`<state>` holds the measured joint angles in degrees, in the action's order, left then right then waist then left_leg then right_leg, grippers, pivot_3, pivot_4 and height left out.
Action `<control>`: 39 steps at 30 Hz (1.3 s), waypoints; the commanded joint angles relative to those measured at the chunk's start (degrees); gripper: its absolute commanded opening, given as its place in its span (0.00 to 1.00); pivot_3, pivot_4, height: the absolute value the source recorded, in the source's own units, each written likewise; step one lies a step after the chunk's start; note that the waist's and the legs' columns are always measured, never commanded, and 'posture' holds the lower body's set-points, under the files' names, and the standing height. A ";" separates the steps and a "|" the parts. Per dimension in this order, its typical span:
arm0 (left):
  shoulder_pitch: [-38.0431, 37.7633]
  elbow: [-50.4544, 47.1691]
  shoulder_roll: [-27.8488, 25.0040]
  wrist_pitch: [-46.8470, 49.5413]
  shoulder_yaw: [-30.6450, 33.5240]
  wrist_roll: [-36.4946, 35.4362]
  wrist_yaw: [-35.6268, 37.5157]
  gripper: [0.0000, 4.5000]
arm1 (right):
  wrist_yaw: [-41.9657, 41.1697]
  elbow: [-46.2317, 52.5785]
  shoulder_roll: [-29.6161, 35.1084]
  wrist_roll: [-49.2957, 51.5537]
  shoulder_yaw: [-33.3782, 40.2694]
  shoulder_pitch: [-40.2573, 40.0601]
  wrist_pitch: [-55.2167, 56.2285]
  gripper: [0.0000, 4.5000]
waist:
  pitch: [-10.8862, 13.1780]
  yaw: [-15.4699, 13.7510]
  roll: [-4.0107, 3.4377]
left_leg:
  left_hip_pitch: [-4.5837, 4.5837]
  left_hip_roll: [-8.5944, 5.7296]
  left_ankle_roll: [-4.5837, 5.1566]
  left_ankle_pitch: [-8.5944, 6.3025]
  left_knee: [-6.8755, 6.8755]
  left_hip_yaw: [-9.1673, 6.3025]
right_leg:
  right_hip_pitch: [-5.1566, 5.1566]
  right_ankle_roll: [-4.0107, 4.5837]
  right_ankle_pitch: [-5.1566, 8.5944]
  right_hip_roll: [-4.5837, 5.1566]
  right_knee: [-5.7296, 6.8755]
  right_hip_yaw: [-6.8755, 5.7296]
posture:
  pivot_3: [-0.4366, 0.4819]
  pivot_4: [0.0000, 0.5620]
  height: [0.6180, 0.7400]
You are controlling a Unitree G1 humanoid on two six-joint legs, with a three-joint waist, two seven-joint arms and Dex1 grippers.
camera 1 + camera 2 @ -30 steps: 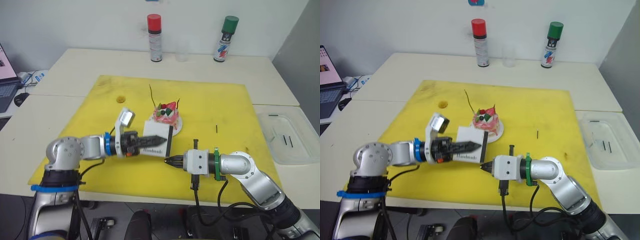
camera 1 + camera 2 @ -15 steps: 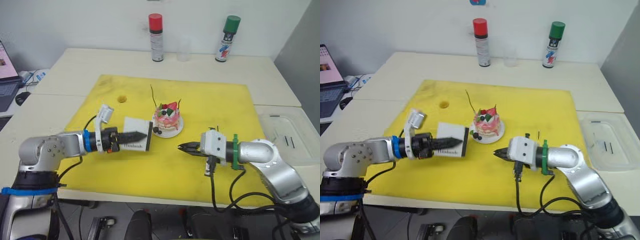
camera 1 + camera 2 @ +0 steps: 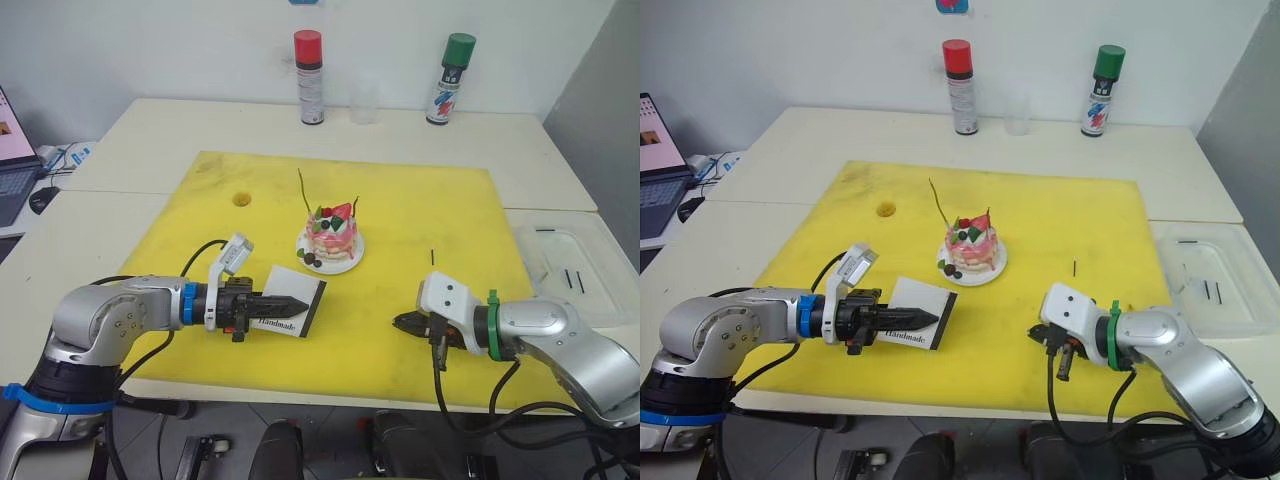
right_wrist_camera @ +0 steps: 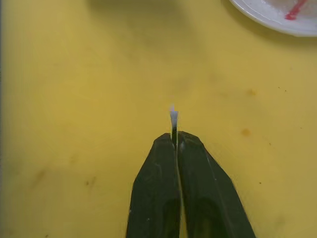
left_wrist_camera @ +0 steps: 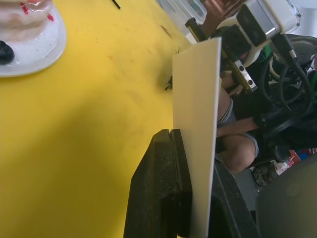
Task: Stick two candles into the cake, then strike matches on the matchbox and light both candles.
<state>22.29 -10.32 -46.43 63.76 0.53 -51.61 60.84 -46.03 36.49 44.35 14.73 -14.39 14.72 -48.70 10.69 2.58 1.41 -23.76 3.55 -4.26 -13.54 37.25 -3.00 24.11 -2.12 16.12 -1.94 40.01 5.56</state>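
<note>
My left claw (image 3: 300, 303) is squeezing the matchbox (image 3: 290, 313) near the front edge of the yellow mat (image 3: 420, 200). My right claw (image 4: 175, 140) is pinched on a match (image 4: 173, 118). The cake (image 3: 332, 231) sits mid-mat with two candles (image 3: 303, 190) stuck in it.

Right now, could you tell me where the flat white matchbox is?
The flat white matchbox is clamped in the left gripper, above the yellow mat, just left of the cake.
</note>
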 commanded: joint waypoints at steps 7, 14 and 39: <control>-0.25 0.55 -0.67 -2.08 0.32 1.60 1.75 0.00 | 2.91 2.88 -3.14 1.43 7.44 -6.49 10.76 0.37 | 0.00 -0.16 0.00 | -0.02 0.00 0.00 0.00 -0.06 -0.01 | 0.01 0.02 0.01 0.00 -0.02 -0.02 | 0.48 0.27 0.70; 0.20 1.25 -0.79 -2.62 -0.78 2.97 3.11 0.00 | 0.32 -3.60 -6.21 -2.17 6.37 -14.58 29.58 0.37 | 0.00 -0.13 0.00 | 0.00 0.00 0.00 0.00 0.00 0.02 | -0.01 -0.01 0.00 0.00 -0.02 0.01 | 0.48 0.27 0.70; 0.28 -0.09 -0.61 -1.07 -0.81 3.40 3.30 0.00 | -1.12 -17.20 -9.33 -4.37 3.01 -12.66 34.36 0.17 | 0.00 0.49 0.00 | -0.03 0.02 0.05 0.02 0.44 0.01 | -0.09 -0.08 -0.09 -0.02 0.13 0.01 | 0.48 0.27 0.70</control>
<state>22.09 -8.68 -46.70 62.43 -0.96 -47.55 64.19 -47.78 19.90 34.96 10.72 -12.36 2.63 -14.26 10.69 3.07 1.40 -23.78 3.57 -4.21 -13.51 37.72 -2.99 24.01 -2.21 16.02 -1.97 40.15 5.58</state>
